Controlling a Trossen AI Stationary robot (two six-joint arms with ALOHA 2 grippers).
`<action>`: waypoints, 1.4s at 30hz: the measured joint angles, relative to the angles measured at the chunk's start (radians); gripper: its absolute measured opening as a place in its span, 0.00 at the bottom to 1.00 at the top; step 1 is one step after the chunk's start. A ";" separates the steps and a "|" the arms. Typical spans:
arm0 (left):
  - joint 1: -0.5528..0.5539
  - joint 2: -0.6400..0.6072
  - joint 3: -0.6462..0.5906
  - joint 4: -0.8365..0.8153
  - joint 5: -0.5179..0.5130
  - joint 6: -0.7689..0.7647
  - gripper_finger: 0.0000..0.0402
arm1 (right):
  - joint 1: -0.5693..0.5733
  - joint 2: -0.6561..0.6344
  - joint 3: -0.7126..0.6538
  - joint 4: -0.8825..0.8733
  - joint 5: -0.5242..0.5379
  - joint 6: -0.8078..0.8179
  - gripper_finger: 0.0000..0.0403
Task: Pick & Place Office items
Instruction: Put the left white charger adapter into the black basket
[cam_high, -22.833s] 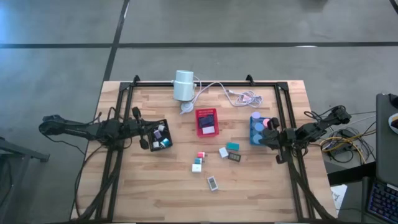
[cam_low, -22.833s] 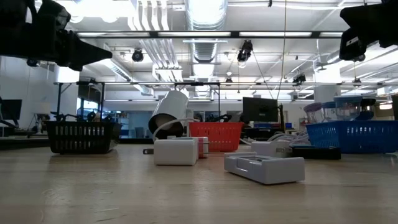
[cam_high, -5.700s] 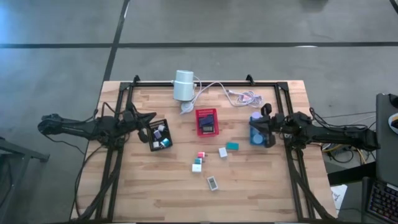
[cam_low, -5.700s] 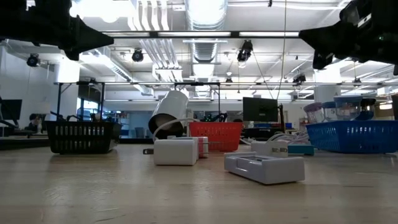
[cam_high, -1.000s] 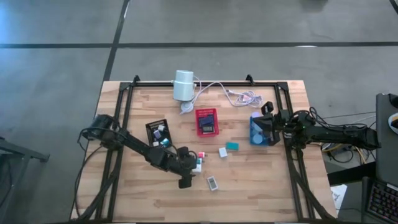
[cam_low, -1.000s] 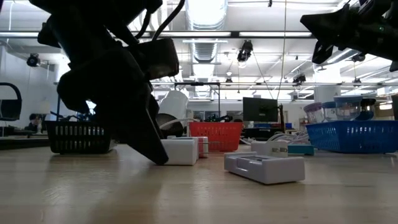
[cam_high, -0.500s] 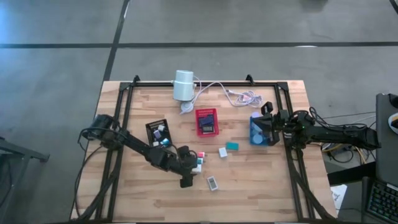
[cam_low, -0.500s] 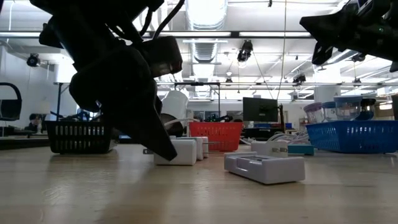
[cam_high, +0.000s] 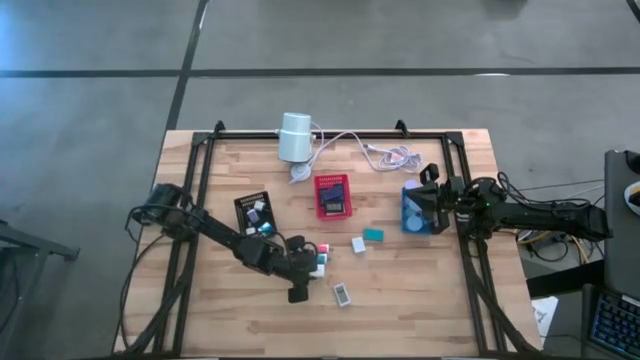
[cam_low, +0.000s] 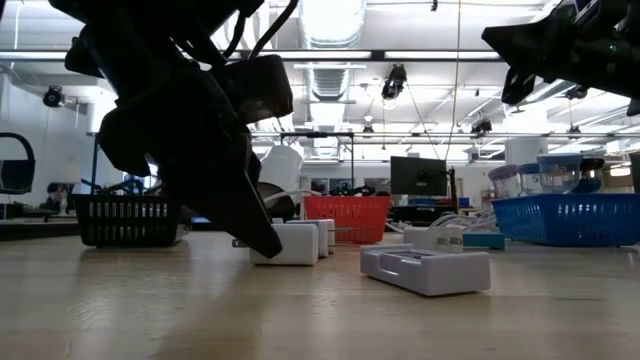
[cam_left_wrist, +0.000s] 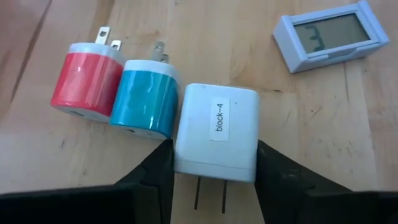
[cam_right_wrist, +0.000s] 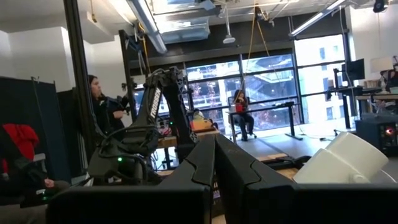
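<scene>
A white charger block (cam_left_wrist: 216, 127) labelled "block-4" lies on the wooden table (cam_high: 400, 310), its prongs toward my left gripper (cam_left_wrist: 216, 168), which is shut on it. Side by side next to it lie a teal charger (cam_left_wrist: 144, 93) and a red one (cam_left_wrist: 87, 81). A grey display unit (cam_left_wrist: 329, 34) lies just beyond. In the high view my left gripper (cam_high: 312, 268) is at the table's middle. My right gripper (cam_high: 425, 192) hovers shut over the blue tray (cam_high: 412, 212), holding nothing. My left gripper pinches the white block's two opposite sides (cam_left_wrist: 180, 158) between its fingers (cam_left_wrist: 155, 171), near the pronged end. The fingers slant down from the table's left side and run along the block. The block lies flat on the table.
A black tray (cam_high: 255, 214) with small pieces stands at the left, a red tray (cam_high: 332, 196) at the middle. A white cylinder (cam_high: 296, 137) with a cable (cam_high: 385, 153) lies at the far edge. A white block (cam_high: 358, 244) and a teal piece (cam_high: 374, 235) lie right of centre.
In the low view my left gripper has come down from the upper left to the white block. The block still lies on the table.
</scene>
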 joint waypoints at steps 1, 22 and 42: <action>0.000 0.000 0.000 0.001 0.011 0.006 0.38 | 0.000 0.000 0.000 0.000 0.000 0.000 0.02; -0.085 -0.484 -0.039 -0.059 -0.190 0.165 0.38 | 0.000 -0.001 0.000 -0.023 0.003 -0.003 0.02; 0.088 -1.368 -0.711 0.446 -0.305 0.441 0.38 | 0.000 -0.002 0.000 -0.017 0.006 -0.024 0.02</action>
